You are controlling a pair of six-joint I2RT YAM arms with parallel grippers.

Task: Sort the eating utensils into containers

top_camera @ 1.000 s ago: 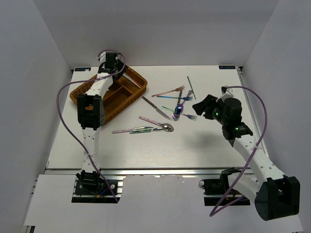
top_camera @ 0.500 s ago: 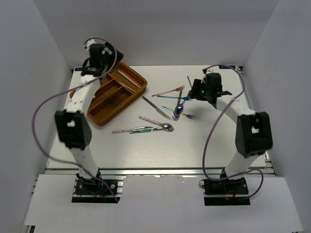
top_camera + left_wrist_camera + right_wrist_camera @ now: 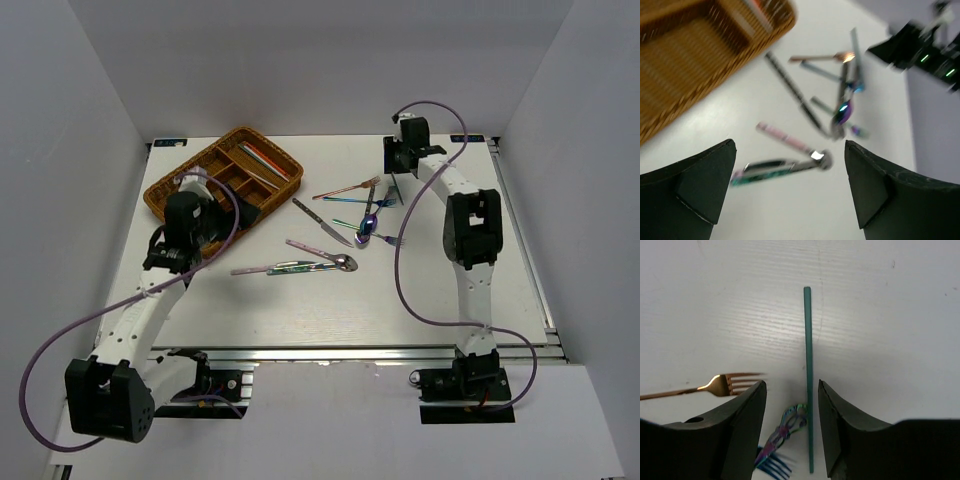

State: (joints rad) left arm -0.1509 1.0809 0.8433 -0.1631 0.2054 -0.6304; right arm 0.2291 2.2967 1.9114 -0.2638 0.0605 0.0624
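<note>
Here the green chopstick (image 3: 808, 375) lies between the right fingers (image 3: 742, 427).

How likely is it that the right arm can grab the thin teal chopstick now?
Likely yes: the right gripper hangs over the thin teal chopstick, jaws open astride it; only an iridescent utensil handle lies close beside it.

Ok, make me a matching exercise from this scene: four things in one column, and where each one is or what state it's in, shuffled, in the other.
Things:
1. green chopstick
2. rose-gold fork
3. wicker tray
4. left gripper

Places or states:
A. open, holding nothing
B. back left of the table
C. lying between the fingers of the right gripper
D. on the table just outside the right gripper's fingers

Pairs: 1-C, 2-D, 3-B, 4-A
</note>
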